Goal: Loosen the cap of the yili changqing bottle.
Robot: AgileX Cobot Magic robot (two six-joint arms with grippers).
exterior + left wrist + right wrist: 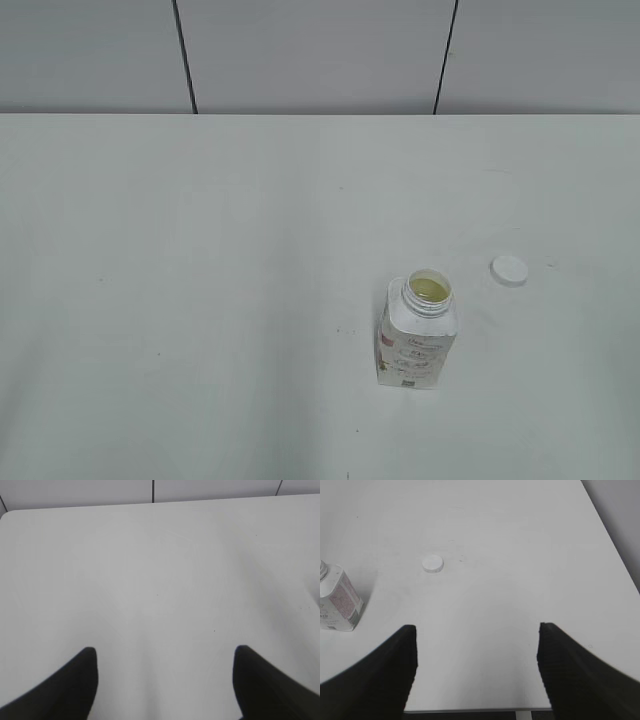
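Observation:
The yili changqing bottle [418, 332] stands upright on the white table, right of centre, with its neck open and pale liquid showing inside. It also shows at the left edge of the right wrist view [337, 600]. The white cap [509, 270] lies flat on the table to the bottle's right, apart from it; it also shows in the right wrist view [432, 563]. My left gripper [165, 655] is open and empty over bare table. My right gripper [476, 632] is open and empty near the table's front edge, short of the cap. Neither gripper shows in the exterior view.
The table [200, 300] is white, with a grey panelled wall behind it. Its front edge [470, 711] and right edge show in the right wrist view.

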